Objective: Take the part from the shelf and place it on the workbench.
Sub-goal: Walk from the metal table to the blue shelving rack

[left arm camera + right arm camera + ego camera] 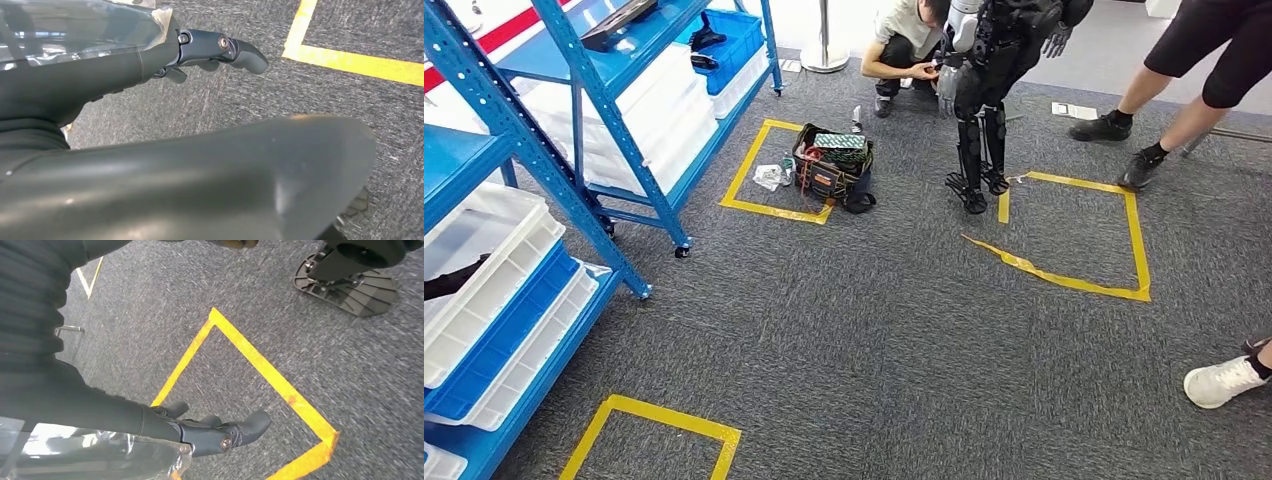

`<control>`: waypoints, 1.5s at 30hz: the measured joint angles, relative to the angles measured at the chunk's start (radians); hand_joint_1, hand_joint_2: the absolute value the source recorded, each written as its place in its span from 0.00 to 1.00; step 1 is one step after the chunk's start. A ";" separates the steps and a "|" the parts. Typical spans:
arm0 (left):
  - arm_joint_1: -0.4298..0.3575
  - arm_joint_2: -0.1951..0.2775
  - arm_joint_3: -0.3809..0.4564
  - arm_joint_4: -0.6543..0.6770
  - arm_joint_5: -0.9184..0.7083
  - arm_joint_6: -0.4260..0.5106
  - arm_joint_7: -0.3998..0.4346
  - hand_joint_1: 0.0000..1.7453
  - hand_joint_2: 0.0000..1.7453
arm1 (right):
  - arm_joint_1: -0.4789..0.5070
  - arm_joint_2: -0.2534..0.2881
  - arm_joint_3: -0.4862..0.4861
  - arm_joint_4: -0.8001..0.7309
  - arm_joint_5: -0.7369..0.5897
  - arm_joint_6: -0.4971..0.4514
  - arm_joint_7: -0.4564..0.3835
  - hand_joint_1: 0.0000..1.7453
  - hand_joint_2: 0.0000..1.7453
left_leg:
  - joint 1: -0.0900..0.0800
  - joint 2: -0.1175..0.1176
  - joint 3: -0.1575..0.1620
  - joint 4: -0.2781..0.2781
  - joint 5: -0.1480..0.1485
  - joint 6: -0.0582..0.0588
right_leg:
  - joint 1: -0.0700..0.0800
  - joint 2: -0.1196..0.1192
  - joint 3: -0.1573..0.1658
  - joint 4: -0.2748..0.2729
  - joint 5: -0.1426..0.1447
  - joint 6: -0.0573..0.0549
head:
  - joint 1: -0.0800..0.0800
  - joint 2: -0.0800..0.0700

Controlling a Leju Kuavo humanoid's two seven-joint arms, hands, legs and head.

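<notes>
We see the blue shelf on our left, white bins stacked on its levels, and wide grey carpet ahead. A dark part seems to lie in the nearest bin; we cannot be sure. To do this step well, we judge we should turn and square up to the shelf before reaching. Open floor lies ahead, though the tool bag, another robot and people's feet border it. Our left hand and right hand hang over the carpet, fingers loosely spread, holding nothing
</notes>
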 joint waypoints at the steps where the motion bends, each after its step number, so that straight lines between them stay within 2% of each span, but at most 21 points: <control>1: -0.002 0.000 -0.003 0.000 -0.003 -0.003 -0.001 0.00 0.00 | 0.003 0.000 -0.005 0.000 -0.004 -0.003 -0.003 0.00 1.00 | -0.004 0.009 0.014 -0.026 0.004 0.006 | 0.003 -0.009 0.003 0.000 -0.002 0.006 | 0.002 0.000; 4: -0.001 0.003 -0.009 0.000 -0.009 -0.008 -0.006 0.00 0.00 | 0.008 0.000 -0.020 0.000 -0.012 -0.011 -0.009 0.00 1.00 | -0.010 -0.021 0.013 -0.038 0.008 0.027 | 0.001 -0.026 0.011 0.001 -0.007 0.023 | 0.006 0.000; 6: -0.001 0.006 -0.014 0.000 -0.013 -0.010 -0.010 0.00 0.00 | 0.011 0.002 -0.026 -0.001 -0.014 -0.013 -0.012 0.00 1.00 | -0.005 -0.043 0.014 -0.047 0.017 0.041 | -0.002 0.024 -0.009 0.046 -0.035 0.029 | 0.006 0.000; 8: -0.004 0.007 -0.020 0.000 -0.014 -0.014 -0.012 0.00 0.00 | 0.019 0.003 -0.031 -0.001 -0.016 -0.014 -0.014 0.00 1.00 | -0.002 -0.069 0.012 -0.049 0.022 0.048 | -0.005 0.086 -0.069 0.172 -0.092 0.024 | 0.009 0.000; 10: -0.004 0.008 -0.024 0.000 -0.016 -0.018 -0.014 0.00 0.00 | 0.028 0.002 -0.037 -0.001 -0.018 -0.016 -0.015 0.00 1.00 | -0.003 -0.100 0.010 -0.049 0.024 0.050 | -0.005 0.101 -0.125 0.287 -0.129 0.025 | 0.010 0.000; 11: -0.003 0.008 -0.026 0.000 -0.017 -0.019 -0.014 0.00 0.00 | 0.032 0.002 -0.040 0.000 -0.018 -0.018 -0.014 0.00 1.00 | -0.003 -0.116 0.010 -0.048 0.025 0.049 | -0.006 0.103 -0.130 0.294 -0.124 0.031 | 0.010 0.000; 15: -0.002 0.008 -0.031 0.000 -0.024 -0.025 -0.017 0.00 0.00 | 0.037 0.001 -0.047 0.000 -0.022 -0.022 -0.015 0.00 1.00 | -0.003 -0.171 0.011 -0.045 0.028 0.038 | -0.012 0.155 -0.022 0.049 -0.017 0.052 | 0.010 0.000; 17: -0.002 0.008 -0.032 0.000 -0.025 -0.027 -0.018 0.00 0.00 | 0.037 0.002 -0.050 0.000 -0.023 -0.022 -0.016 0.00 1.00 | -0.005 -0.190 0.006 -0.045 0.031 0.026 | -0.010 0.170 0.000 0.002 -0.001 0.039 | 0.010 0.000; 19: 0.001 0.009 -0.033 0.000 -0.025 -0.028 -0.018 0.00 0.00 | 0.036 0.003 -0.051 0.000 -0.023 -0.023 -0.017 0.00 1.00 | -0.003 -0.201 0.000 -0.045 0.033 0.015 | -0.010 0.148 0.003 0.001 0.004 0.022 | 0.009 0.000; 21: 0.003 0.010 -0.033 0.000 -0.026 -0.030 -0.017 0.00 0.00 | 0.037 0.003 -0.052 0.000 -0.023 -0.026 -0.017 0.00 1.00 | -0.004 -0.158 -0.020 -0.009 0.006 0.006 | -0.015 0.124 0.003 -0.004 0.010 0.006 | 0.005 0.000; 23: 0.001 0.010 -0.036 0.000 -0.027 -0.033 -0.017 0.00 0.00 | 0.041 0.003 -0.053 0.000 -0.022 -0.029 -0.018 0.00 1.00 | -0.005 -0.092 -0.072 0.102 -0.060 0.000 | -0.013 0.096 0.001 -0.005 0.011 -0.006 | -0.001 0.000; 26: 0.001 0.010 -0.042 0.000 -0.031 -0.037 -0.016 0.00 0.00 | 0.049 0.002 -0.053 0.000 -0.020 -0.030 -0.018 0.00 1.00 | -0.001 -0.065 -0.134 0.238 -0.110 -0.006 | -0.007 0.050 -0.001 -0.005 0.009 -0.011 | -0.002 0.000; 28: 0.003 0.011 -0.045 0.000 -0.035 -0.039 -0.015 0.00 0.00 | 0.048 0.002 -0.053 0.000 -0.018 -0.030 -0.018 0.00 1.00 | 0.001 -0.049 -0.089 0.164 -0.062 -0.006 | -0.006 0.025 0.001 -0.005 0.007 -0.011 | -0.003 0.000; 31: -0.002 0.012 -0.048 0.000 -0.037 -0.039 -0.015 0.00 0.00 | 0.048 0.002 -0.053 0.000 -0.013 -0.030 -0.018 0.00 1.00 | -0.006 0.025 0.013 -0.010 -0.001 0.006 | 0.004 -0.007 0.009 -0.002 0.000 0.000 | -0.003 0.000; 32: -0.004 0.012 -0.048 0.000 -0.037 -0.040 -0.015 0.00 0.00 | 0.048 0.002 -0.053 0.000 -0.012 -0.030 -0.018 0.00 1.00 | -0.010 0.034 0.022 -0.031 0.001 0.012 | 0.008 -0.019 0.011 -0.002 -0.003 0.004 | -0.003 0.000; 34: -0.006 0.012 -0.048 0.000 -0.039 -0.040 -0.015 0.00 0.00 | 0.045 0.001 -0.053 -0.001 -0.011 -0.030 -0.018 0.00 1.00 | -0.013 0.008 0.019 -0.040 0.005 0.025 | 0.011 -0.042 0.013 -0.002 -0.006 0.013 | 0.000 0.000; 36: -0.003 0.013 -0.049 0.000 -0.041 -0.040 -0.014 0.00 0.00 | 0.042 0.001 -0.053 -0.002 -0.011 -0.030 -0.019 0.00 1.00 | -0.009 -0.017 0.019 -0.049 0.015 0.040 | 0.007 -0.008 0.002 0.026 -0.024 0.021 | 0.002 0.000; 39: -0.008 0.014 -0.049 -0.001 -0.042 -0.041 -0.014 0.00 0.00 | 0.047 0.000 -0.053 -0.002 -0.012 -0.031 -0.021 0.00 1.00 | -0.003 -0.059 0.013 -0.053 0.026 0.054 | -0.001 0.086 -0.082 0.204 -0.104 0.017 | 0.005 0.000; 41: -0.008 0.014 -0.049 -0.001 -0.042 -0.041 -0.014 0.00 0.00 | 0.052 -0.001 -0.053 -0.002 -0.015 -0.032 -0.022 0.00 1.00 | -0.002 -0.094 0.009 -0.052 0.030 0.054 | -0.005 0.100 -0.128 0.298 -0.129 0.024 | 0.006 0.000; 43: -0.005 0.013 -0.049 -0.001 -0.042 -0.041 -0.016 0.00 0.00 | 0.056 -0.002 -0.055 -0.002 -0.018 -0.033 -0.023 0.00 1.00 | 0.002 -0.125 0.009 -0.051 0.033 0.049 | -0.012 0.107 -0.103 0.237 -0.091 0.045 | 0.006 0.000; 45: -0.006 0.013 -0.050 -0.001 -0.042 -0.042 -0.020 0.00 0.00 | 0.056 -0.002 -0.060 -0.002 -0.021 -0.036 -0.026 0.00 1.00 | 0.003 -0.153 0.006 -0.046 0.034 0.038 | -0.022 0.145 -0.037 0.090 -0.033 0.062 | 0.007 0.000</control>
